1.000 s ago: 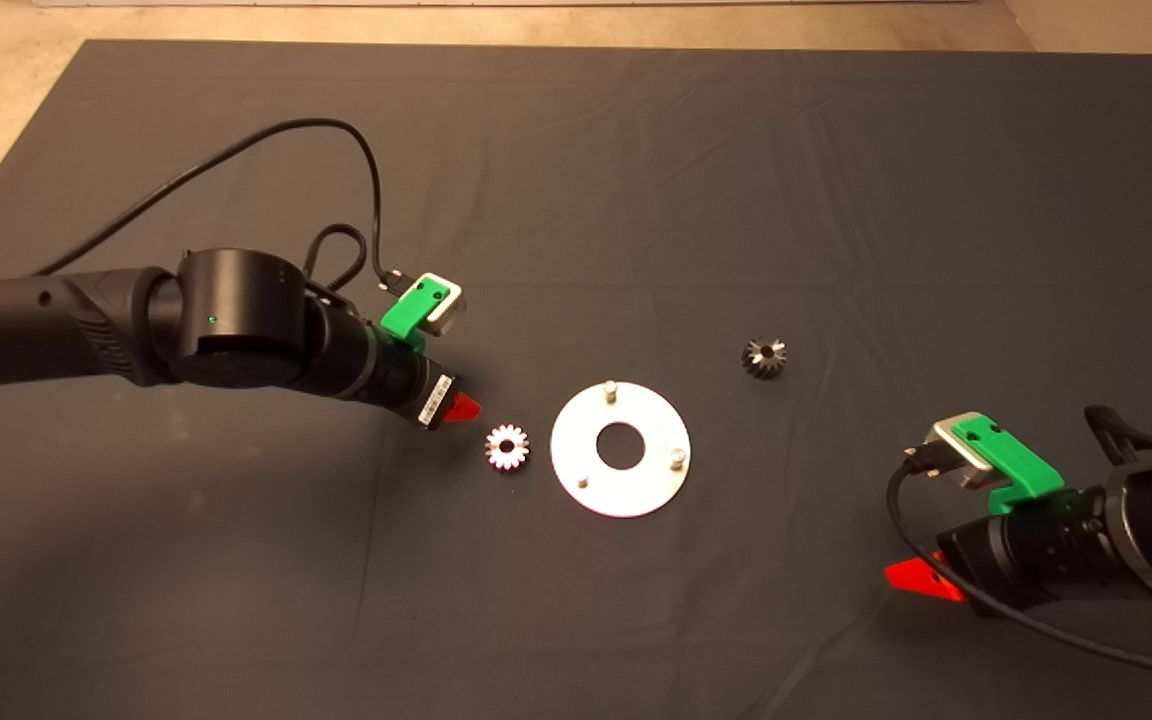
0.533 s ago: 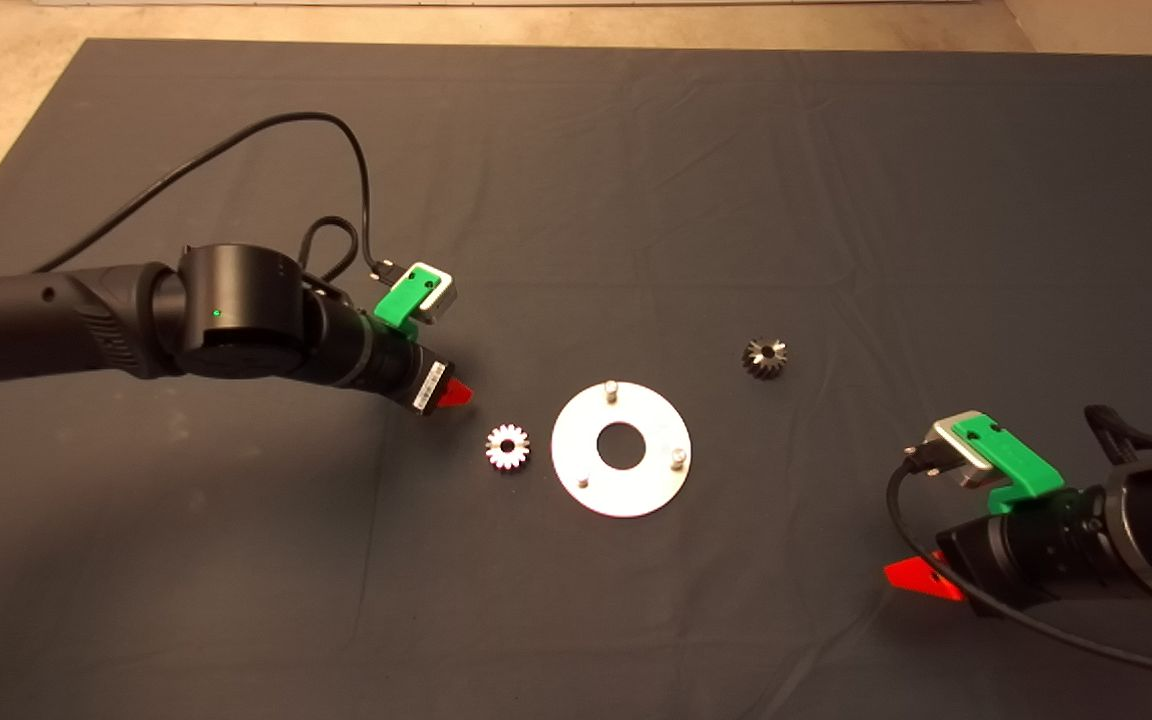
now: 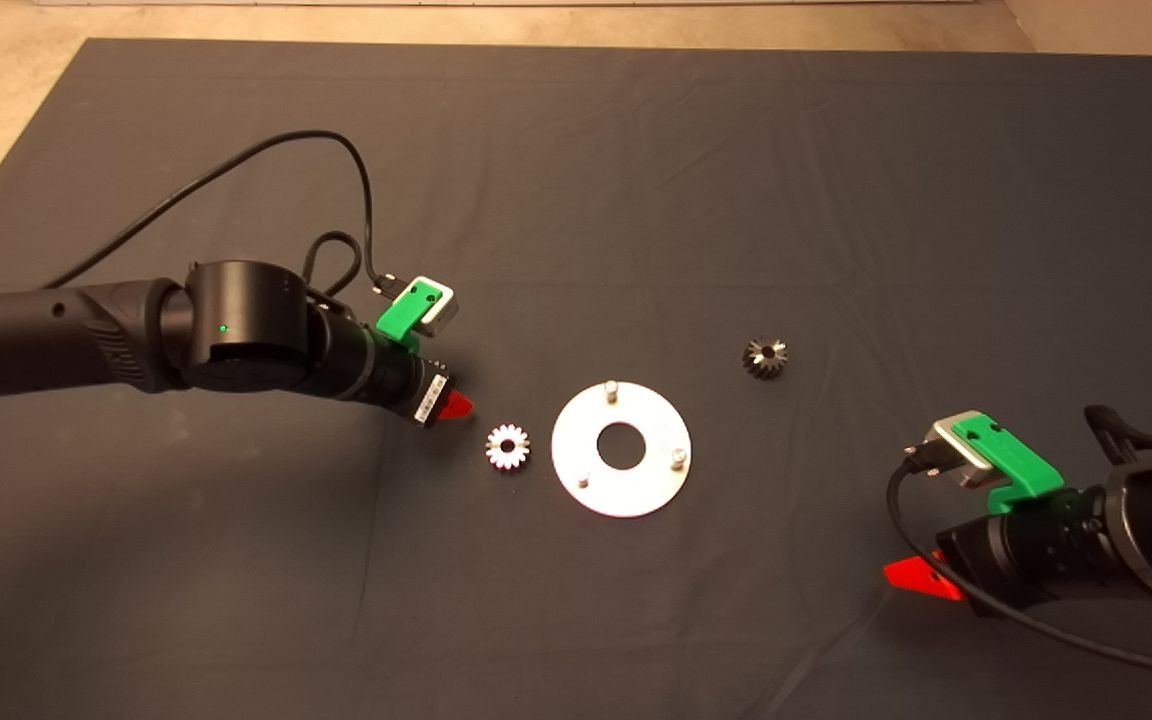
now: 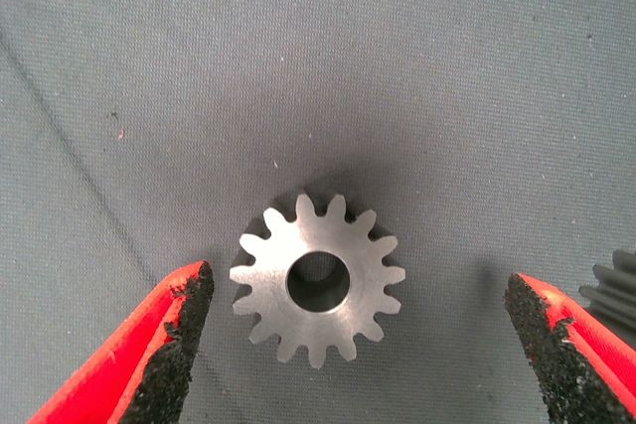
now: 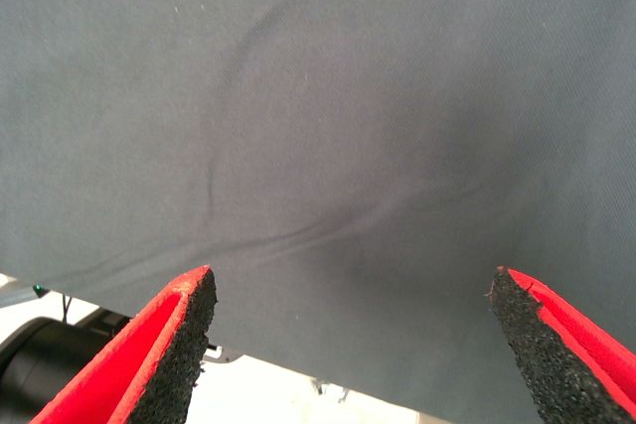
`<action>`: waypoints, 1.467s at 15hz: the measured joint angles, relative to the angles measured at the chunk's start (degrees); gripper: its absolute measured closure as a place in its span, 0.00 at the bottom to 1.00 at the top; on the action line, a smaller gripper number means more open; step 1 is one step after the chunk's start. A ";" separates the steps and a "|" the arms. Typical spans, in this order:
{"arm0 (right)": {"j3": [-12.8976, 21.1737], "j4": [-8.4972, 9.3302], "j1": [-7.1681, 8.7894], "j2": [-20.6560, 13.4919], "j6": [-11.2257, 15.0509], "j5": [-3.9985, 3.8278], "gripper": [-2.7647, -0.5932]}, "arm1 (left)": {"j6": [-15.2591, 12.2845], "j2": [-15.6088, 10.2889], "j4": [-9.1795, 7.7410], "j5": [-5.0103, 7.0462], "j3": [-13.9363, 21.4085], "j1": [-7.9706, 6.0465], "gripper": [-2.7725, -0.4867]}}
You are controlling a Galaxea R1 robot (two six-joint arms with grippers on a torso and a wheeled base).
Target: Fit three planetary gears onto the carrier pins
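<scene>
**Flat gear framed for a centred pickup**

The left gripper (image 3: 456, 406) is held with its fingers (image 4: 174, 330) spread wide either side of a planetary gear (image 4: 319, 280), which lies flat on the mat (image 3: 576, 180) just beyond the gear beside the round plate (image 3: 621, 490) at its 9 o'clock. A third gear (image 3: 764, 359) is seen at the plate's 2 o'clock; all three carrier pins (image 3: 611, 388) are bare. A good grasp is judged to need the bore kept midway between the pads. The right gripper (image 3: 921, 580) is parked at 4 o'clock, fingers wide.

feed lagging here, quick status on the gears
Left pincer open over flat gear. Right pincer open, parked. Carrier pins bare. Nothing blocking.
</scene>
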 joint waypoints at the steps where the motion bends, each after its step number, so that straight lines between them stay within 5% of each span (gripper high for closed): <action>1: 0.00 0.00 0.04 0.00 -0.03 0.02 0.33 | 0.00 -0.10 0.17 0.00 0.00 0.00 0.31; 5: 0.00 0.00 0.05 0.00 -0.03 0.02 0.33 | 0.00 -0.41 1.04 -0.07 0.00 0.02 0.35; 9: 0.00 0.00 0.16 0.00 -0.03 0.00 0.33 | 0.00 -1.35 1.26 -2.54 0.01 0.30 0.39; 17: 0.00 0.00 0.16 0.00 -0.20 0.05 0.33 | 0.00 -2.20 1.52 -3.65 0.01 0.85 0.54; 22: 0.00 0.00 0.16 0.00 -0.20 0.05 0.33 | 0.00 -2.17 1.54 -4.10 0.01 0.83 0.54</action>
